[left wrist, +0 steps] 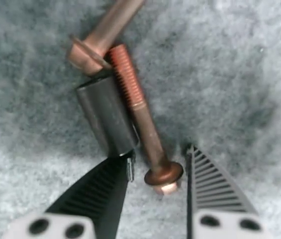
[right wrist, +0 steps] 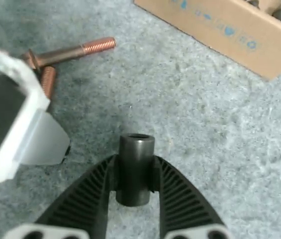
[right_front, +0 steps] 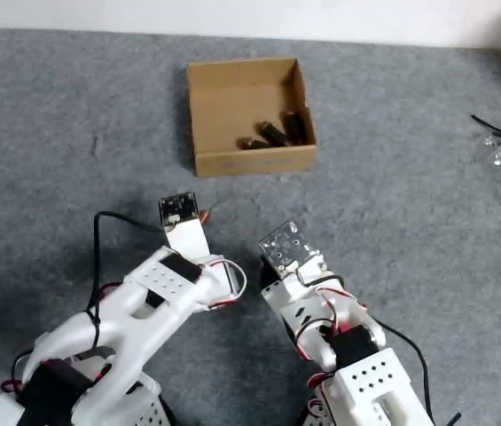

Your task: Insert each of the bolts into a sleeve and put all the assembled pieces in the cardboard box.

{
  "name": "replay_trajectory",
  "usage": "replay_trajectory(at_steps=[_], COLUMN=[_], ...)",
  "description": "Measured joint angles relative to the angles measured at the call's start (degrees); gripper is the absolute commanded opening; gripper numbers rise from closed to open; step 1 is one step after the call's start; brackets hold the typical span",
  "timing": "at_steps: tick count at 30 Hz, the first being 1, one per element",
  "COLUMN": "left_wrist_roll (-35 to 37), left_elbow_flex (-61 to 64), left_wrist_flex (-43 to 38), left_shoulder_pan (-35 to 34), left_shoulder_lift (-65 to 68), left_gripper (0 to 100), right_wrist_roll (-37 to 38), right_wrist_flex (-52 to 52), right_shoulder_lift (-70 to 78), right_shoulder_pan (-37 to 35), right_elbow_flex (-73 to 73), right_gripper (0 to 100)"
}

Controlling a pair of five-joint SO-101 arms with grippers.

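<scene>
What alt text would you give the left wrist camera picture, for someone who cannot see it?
An open black pincer straddles the head of a copper bolt lying on grey carpet. A dark sleeve lies alongside that bolt, and a second copper bolt lies just beyond, its head near the first bolt's threaded tip.

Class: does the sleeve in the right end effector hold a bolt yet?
Empty: the sleeve shows a dark, hollow bore at its open end, nothing inside.
</scene>
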Motion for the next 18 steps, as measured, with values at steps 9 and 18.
replay_trajectory(at_steps=[9, 18], left_wrist_roll=[0.44, -0.18], left_elbow_flex=[-1.05, -2.02], left_wrist_flex=[-0.26, 0.09], left_shoulder_pan=[0.0, 0.0], left_shoulder_lift=[0.0, 0.62], left_gripper=[0, 1], right_wrist_roll=[0.0, 0.0], right_wrist_flex=[0.0, 0.0], right_shoulder_lift=[0.0, 0.0], right_shoulder_pan=[0.0, 0.0], right_elbow_flex=[0.0, 0.0], right_gripper=[0.5, 0.5])
